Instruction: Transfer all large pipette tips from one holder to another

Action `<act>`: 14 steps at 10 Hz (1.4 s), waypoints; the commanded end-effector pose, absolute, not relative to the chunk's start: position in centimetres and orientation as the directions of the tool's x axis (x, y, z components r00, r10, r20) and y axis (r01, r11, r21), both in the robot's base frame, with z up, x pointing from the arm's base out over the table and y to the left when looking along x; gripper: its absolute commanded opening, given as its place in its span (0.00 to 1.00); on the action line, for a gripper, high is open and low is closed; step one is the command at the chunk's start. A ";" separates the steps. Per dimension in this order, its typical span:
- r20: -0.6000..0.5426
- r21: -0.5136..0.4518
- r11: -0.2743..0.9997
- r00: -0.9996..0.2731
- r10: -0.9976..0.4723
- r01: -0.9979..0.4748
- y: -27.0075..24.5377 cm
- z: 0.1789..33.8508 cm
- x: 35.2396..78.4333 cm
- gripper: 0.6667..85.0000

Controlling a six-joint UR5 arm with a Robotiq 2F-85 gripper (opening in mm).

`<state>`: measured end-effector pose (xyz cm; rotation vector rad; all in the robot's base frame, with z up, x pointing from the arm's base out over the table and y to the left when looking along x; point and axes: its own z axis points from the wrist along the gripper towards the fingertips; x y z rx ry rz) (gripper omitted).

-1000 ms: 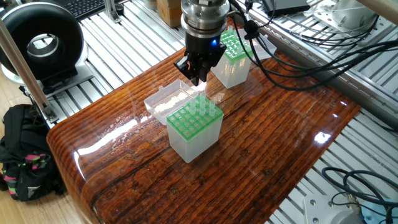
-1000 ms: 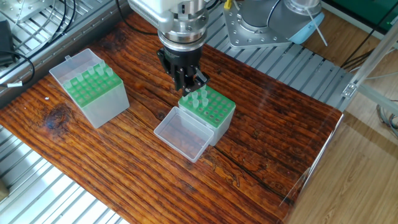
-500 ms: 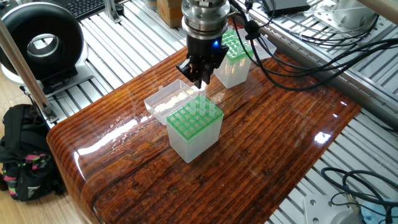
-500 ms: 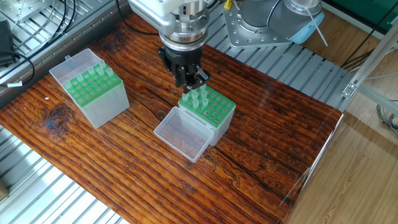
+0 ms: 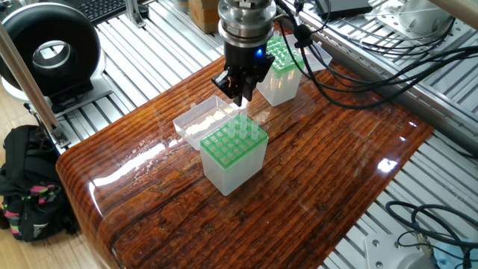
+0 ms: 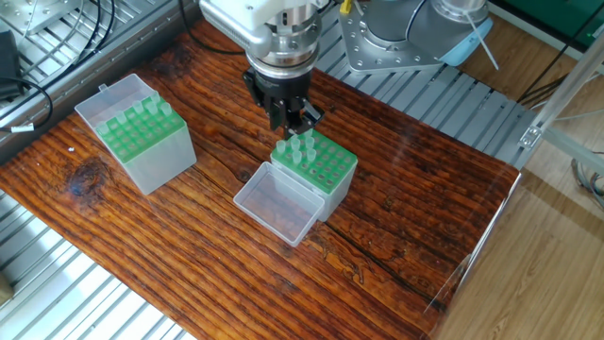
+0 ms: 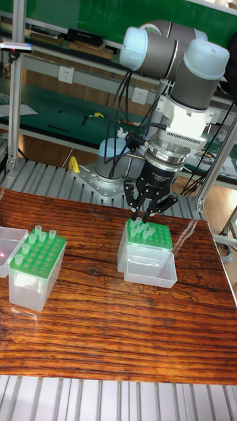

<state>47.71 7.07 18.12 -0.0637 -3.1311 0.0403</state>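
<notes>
A: Tall fixed view: gripper [image 7: 146, 215] poised just above the tips [image 7: 139, 227] at the near box's [image 7: 149, 247] back edge. Can't tell whether it's open or closed.
B: Drop straight down, centre on 1 tip, avoid neighbours.

Your black two-finger pincer [image 6: 294, 121] sits slightly further along above the green-topped translucent plastic tip holder [image 6: 315, 168] than a second ago.

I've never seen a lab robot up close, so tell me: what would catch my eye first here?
Probably the black gripper, hanging straight down over a green-topped tip box in the middle of the shiny wooden table, just above a few large pipette tips standing in its far corner. That box's clear lid lies open beside it, and a second green-topped box stands apart near the table's edge.
</notes>
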 end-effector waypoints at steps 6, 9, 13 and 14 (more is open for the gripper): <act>-0.023 -0.007 0.999 -0.999 0.049 0.050 7.6 16.3 48.7 0.35; -0.027 -0.018 0.999 -0.999 0.031 0.031 6.3 16.6 49.6 0.35; -0.025 0.014 0.999 -0.999 0.044 0.043 7.2 15.7 49.2 0.35; -0.022 0.019 0.999 -0.999 0.050 0.050 7.5 15.5 49.0 0.34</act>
